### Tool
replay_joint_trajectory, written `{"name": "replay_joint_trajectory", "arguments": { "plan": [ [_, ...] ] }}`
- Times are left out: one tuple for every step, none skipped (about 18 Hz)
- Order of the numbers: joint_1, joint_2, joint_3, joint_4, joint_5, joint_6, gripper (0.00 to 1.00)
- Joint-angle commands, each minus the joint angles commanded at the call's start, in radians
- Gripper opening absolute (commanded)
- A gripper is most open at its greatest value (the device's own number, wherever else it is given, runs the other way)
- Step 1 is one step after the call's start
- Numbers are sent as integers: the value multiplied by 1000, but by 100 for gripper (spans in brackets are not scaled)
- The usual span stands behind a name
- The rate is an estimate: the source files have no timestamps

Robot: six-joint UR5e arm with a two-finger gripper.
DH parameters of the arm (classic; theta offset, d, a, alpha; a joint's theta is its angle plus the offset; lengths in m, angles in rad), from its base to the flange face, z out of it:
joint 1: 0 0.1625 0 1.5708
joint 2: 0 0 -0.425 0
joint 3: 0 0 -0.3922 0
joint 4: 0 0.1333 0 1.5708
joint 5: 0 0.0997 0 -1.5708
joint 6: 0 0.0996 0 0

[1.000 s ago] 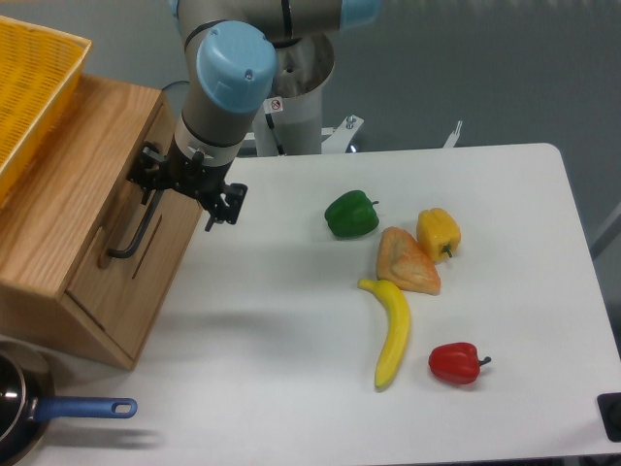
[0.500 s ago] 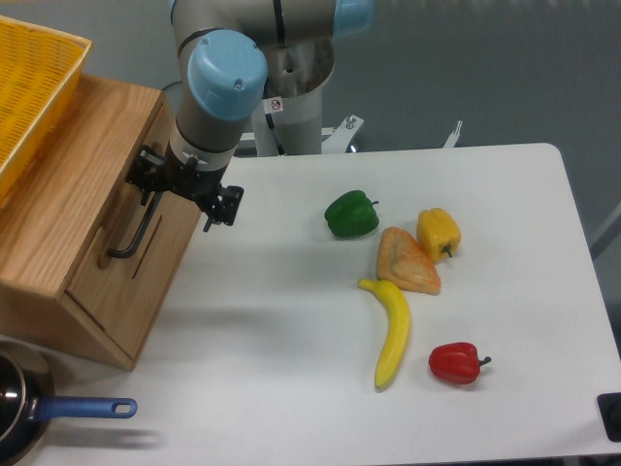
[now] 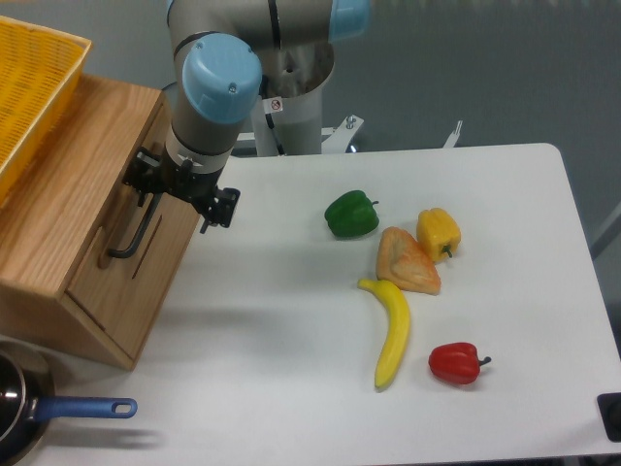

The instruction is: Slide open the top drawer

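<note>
- Gripper [image 3: 176,191] sits against the top drawer [image 3: 146,248] front at the scene's left, right at the handle's far end.
- Bar handle [image 3: 131,233] runs long from gripper toward the near-left.
- I can't tell whether the fingers are spread or pinching the bar.
- I reckon the pull goes rightward, out over the table [image 3: 291,369].

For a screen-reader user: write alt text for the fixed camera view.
A robot arm's gripper sits at the black bar handle of the top drawer in a wooden cabinet, left of a white table. On the table lie green, yellow and red peppers, a banana and a pastry.
</note>
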Motion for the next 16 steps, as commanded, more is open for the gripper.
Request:
{"name": "replay_joint_trajectory", "arguments": {
  "plan": [
    [0,-2,0,0,0,0,100],
    [0,-2,-2,2,2,0,100],
    [0,-6,-2,2,2,0,100],
    [0,-6,-2,2,2,0,100],
    [0,-6,-2,0,2,0,100],
    [0,-6,-2,0,2,0,100],
    [0,-6,-2,0,2,0,100],
    [0,-6,-2,0,2,0,100],
    [0,-8,-2,2,2,0,100],
    [0,-8,0,2,2,0,100],
    [0,-8,0,2,2,2,100],
    [0,-9,0,3,2,2,100],
    [2,-11,0,3,3,3,100],
    [3,-11,0,3,3,6,100],
    [8,-11,0,5,3,8,100],
    [11,-12,0,6,2,9,100]
  ]
}}
